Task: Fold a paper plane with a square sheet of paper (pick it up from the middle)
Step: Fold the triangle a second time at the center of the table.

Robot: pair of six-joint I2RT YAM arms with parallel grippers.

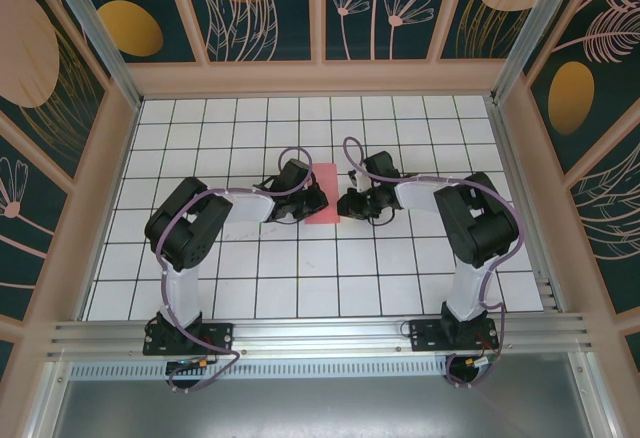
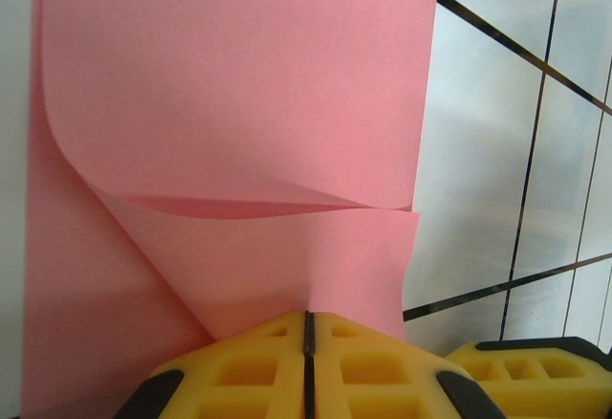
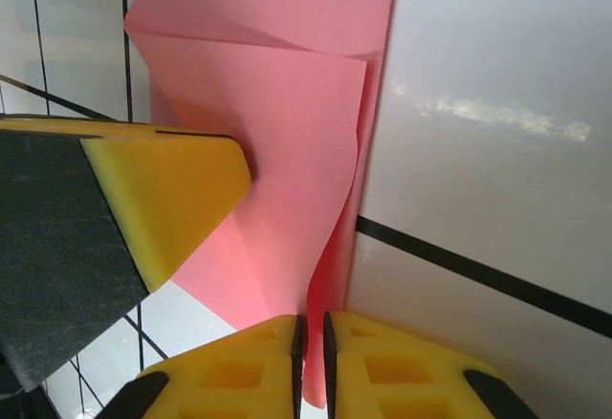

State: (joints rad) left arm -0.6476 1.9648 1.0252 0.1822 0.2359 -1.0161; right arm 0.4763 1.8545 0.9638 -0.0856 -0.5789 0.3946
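The paper sits mid-tabletop, far from every edge. The left hand is clenched on a lifted flap. The right hand holds its fingers parted around the paper's right edge, probably so both steady the sheet for a straight fold.

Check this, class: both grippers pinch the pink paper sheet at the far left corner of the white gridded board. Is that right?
Not quite. The top external view shows the pink paper sheet near the middle of the white gridded board, not at its far left corner. Only the left gripper pinches it; the right gripper is still slightly open around it.
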